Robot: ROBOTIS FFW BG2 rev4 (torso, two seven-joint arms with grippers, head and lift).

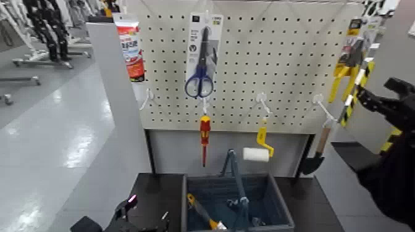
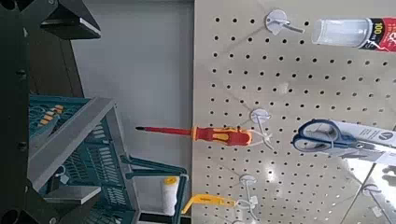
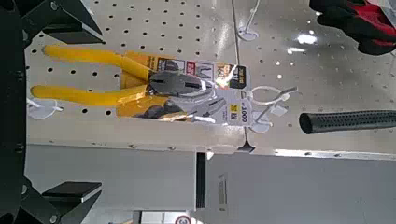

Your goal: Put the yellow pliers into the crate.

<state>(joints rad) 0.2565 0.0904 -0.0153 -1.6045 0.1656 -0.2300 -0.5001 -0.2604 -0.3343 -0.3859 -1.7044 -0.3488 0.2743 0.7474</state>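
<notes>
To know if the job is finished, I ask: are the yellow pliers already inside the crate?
No, the yellow pliers still hang in their card package from a hook on the pegboard.

card point(image 3: 231, 114) behind the yellow pliers point(image 3: 84, 97): "1000" in the right wrist view, the character beside it unclear; other print too small to read
red-labelled tube point(image 2: 360, 35): "100" in the left wrist view, near the cap end
scissors card point(image 1: 212, 52): print at the top, too small to read

Scissors point(image 1: 203, 71): glossy metal | crate point(image 1: 238, 198): plastic (matt)
</notes>
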